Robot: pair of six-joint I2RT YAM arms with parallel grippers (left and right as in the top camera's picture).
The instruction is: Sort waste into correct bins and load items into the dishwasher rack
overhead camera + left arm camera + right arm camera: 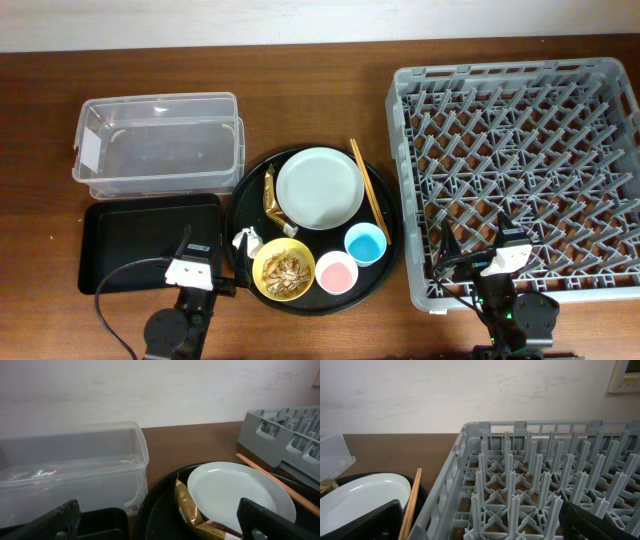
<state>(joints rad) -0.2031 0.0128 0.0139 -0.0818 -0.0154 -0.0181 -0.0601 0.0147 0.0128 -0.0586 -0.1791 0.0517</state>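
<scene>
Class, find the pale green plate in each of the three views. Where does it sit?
Overhead: pale green plate, centre, on the round black tray.
Left wrist: plate at lower right.
Right wrist: plate at bottom left.
Shared landmark: wooden chopsticks lying along the plate's right edge.

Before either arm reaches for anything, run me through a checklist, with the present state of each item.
1. Left hand open and empty: ok, fingers spread, nothing between them.
2. Right hand open and empty: ok, it is over the near edge of the dishwasher rack.
3. Clear tub free for waste: ok, nothing inside.
4. Shallow black tray free: ok, nothing on it.
5. Rack slots free: ok, no dishes loaded.
6. Gold wrapper free to pick: cannot tell. It lies against the rim of the green plate, perhaps tucked under.
</scene>
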